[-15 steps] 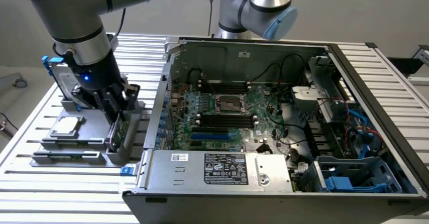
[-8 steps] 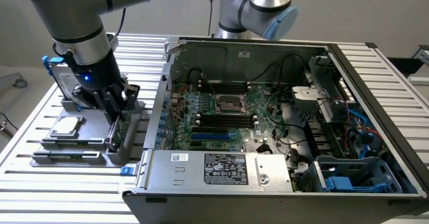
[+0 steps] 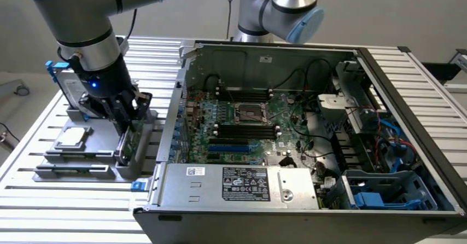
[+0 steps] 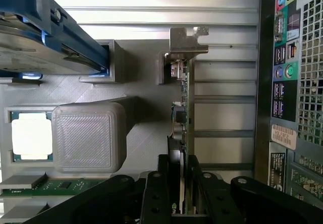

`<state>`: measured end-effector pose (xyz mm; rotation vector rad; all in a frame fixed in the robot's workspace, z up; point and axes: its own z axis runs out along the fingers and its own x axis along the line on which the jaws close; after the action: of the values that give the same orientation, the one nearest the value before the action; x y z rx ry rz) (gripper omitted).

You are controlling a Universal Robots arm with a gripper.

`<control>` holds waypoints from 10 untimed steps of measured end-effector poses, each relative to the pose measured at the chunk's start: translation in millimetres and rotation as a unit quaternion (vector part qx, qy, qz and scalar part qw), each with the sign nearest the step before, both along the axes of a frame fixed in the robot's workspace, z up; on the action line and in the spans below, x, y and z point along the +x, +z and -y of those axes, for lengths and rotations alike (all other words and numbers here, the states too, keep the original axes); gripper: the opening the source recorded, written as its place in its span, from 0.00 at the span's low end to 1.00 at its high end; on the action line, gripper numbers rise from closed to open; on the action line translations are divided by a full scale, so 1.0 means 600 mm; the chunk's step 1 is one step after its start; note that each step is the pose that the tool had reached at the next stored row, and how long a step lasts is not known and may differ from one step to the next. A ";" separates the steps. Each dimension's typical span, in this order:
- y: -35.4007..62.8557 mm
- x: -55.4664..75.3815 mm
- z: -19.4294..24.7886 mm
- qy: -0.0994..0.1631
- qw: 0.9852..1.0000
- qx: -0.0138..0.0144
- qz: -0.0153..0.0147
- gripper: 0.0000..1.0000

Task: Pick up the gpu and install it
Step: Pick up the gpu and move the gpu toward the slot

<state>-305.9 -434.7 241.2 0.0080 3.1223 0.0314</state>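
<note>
Now | step: pickup grasp | gpu [image 4: 182, 108] stood on edge in grey holder [image 4: 146, 128] on desk [image 3: 29, 197] | jaws straddled its end; clamped or not, we could not tell | next, we judged: straight lift

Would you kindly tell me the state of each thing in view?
Graphics card: standing on edge in the holder, not installed.
End effector: astride the card.
Computer case: side open.
Hard drive: upright in the holder.
Processor: flat in the holder.
</note>
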 end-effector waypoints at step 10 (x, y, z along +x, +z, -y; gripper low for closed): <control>0.004 0.000 0.0000 0.000 1.000 0.002 0.000 0.26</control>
<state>-306.0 -434.7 243.4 0.0082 3.1224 0.0386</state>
